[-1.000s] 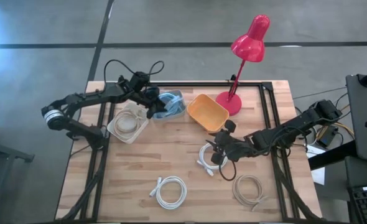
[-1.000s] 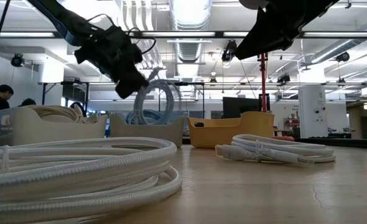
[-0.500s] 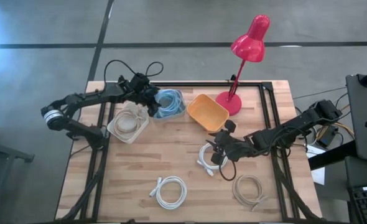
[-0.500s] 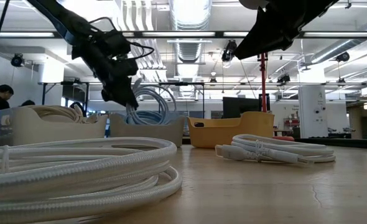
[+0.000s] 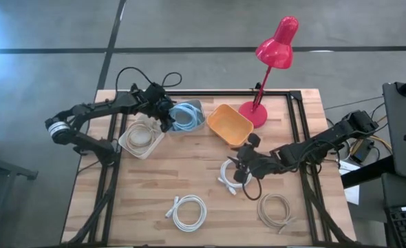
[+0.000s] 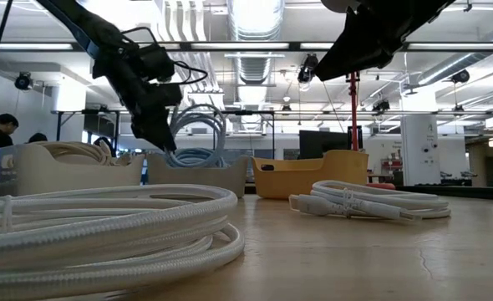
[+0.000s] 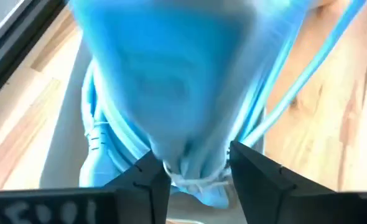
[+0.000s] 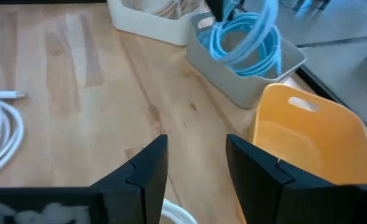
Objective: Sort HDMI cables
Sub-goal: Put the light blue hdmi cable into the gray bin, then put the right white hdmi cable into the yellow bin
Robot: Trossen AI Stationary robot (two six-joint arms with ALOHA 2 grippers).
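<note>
The HDMI cables are split between bins and desk [image 5: 182, 162]. A light blue coil [image 5: 184, 116] stands nearly on edge in the grey bin [image 5: 199, 105], and tan cable [image 5: 142, 136] lies in the cream bin [image 5: 126, 145] beside it. Three coils lie loose on the wood: a white coil [image 5: 228, 173] under my right arm, another white coil [image 5: 189, 211] nearer the front edge, and a tan coil [image 5: 275, 209] to its right.

My left claw [image 5: 166, 120] sits at the grey bin's rim. Strands of the blue coil run between its fingers, but I cannot tell whether I am clamping them or merely straddling them. My right claw [image 5: 239, 169] hovers well above the table by the farther white coil, released and grasping nothing. The orange bin [image 5: 230, 124] is close beside it.

I judge these coils light and floppy. The loops are thin and springy, and a coil taken by one strand would likely sag or fan out. I would pinch across the whole bundle of turns at the rim, preferably where a tie binds them, and keep clear of the stiff plug ends. The smooth jacket may slide, so the squeeze should be firm.
</note>
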